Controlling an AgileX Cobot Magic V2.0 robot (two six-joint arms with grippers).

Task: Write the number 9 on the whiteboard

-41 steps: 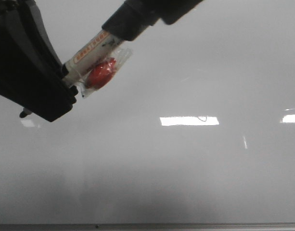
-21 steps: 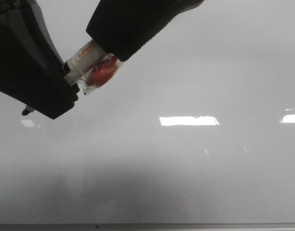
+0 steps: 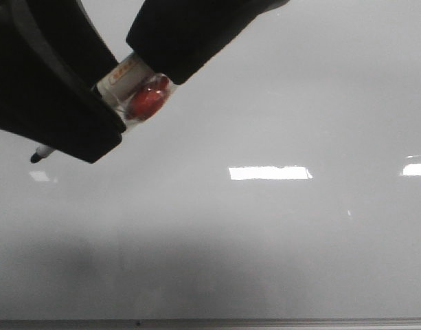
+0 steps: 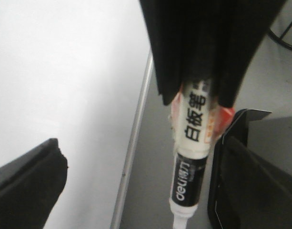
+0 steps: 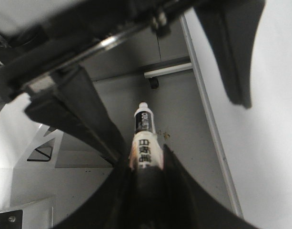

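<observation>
The whiteboard (image 3: 265,240) fills the front view, glossy and grey-white, with a metal strip (image 3: 265,321) along its lower edge. No number 9 shows on it. A white marker (image 3: 124,77) with a red tag wrapped in clear plastic (image 3: 145,102) slants across the upper left, and its black tip (image 3: 37,157) pokes out below my left gripper (image 3: 59,110). My right gripper (image 5: 145,164) is shut on the marker's (image 5: 145,138) rear end. In the left wrist view my left gripper (image 4: 141,191) stands open, with the marker (image 4: 191,162) between its fingers, close to one finger (image 4: 250,191).
Bright rectangular light reflections (image 3: 270,172) lie on the board. The wrist views show the board's metal edge (image 4: 134,143) with grey floor beyond it. A caster wheel (image 5: 154,83) under a pale bar also shows.
My right gripper slid down the marker toward the left gripper and now covers its black rear end. The left gripper shifted right, hiding more of the barrel.
</observation>
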